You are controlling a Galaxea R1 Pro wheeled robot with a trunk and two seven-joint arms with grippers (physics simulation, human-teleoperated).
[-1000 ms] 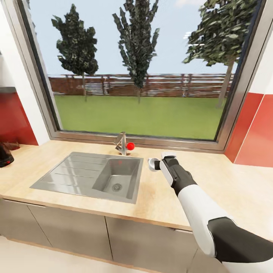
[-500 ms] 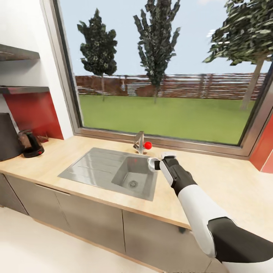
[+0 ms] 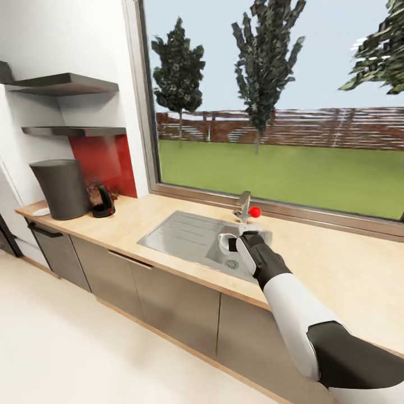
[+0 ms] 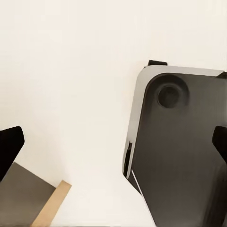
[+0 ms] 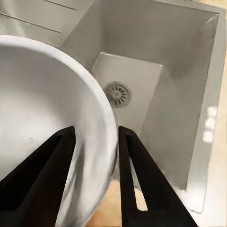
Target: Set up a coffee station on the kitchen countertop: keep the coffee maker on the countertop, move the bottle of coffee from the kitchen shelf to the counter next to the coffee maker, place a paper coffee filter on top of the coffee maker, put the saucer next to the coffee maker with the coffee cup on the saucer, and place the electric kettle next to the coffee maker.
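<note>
Between right fingers [image 5: 130, 175], coffee cup [image 5: 42, 137] rim

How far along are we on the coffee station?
Looks done: the electric kettle stands beside the coffee maker at the counter's far left, with what may be the saucer on its other side. In hand: the right gripper holds the coffee cup over the sink, jaws pinching its rim. Left: cup onto saucer; bottle and filter unconfirmed.
</note>
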